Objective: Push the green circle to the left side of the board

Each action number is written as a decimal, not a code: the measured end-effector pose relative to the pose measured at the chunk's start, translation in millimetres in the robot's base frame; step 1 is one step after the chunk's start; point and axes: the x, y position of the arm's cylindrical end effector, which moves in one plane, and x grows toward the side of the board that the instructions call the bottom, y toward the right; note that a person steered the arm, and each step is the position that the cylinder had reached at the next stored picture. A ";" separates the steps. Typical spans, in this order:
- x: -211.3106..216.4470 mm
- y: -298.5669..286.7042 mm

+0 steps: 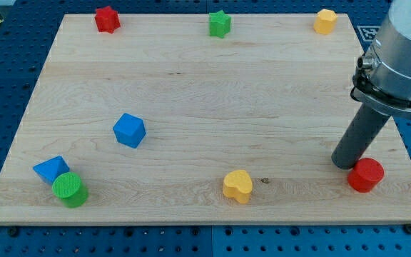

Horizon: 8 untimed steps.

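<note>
The green circle [70, 189] lies near the board's bottom left corner, touching a blue triangle [51, 170] just up and left of it. My tip [347, 163] rests on the board at the far right, just left of a red circle [365, 175]. The tip is far from the green circle, across nearly the whole width of the board.
A blue cube [129, 130] sits left of centre. A yellow heart [237, 186] lies near the bottom edge. Along the top edge are a red star [107, 19], a green star [220, 23] and a yellow block [325, 21]. The wooden board [205, 93] lies on a blue pegboard.
</note>
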 end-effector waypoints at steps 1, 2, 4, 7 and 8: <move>2.0 0.2; -7.1 -33.3; -14.2 -147.9; -18.7 -166.2; -18.7 -224.0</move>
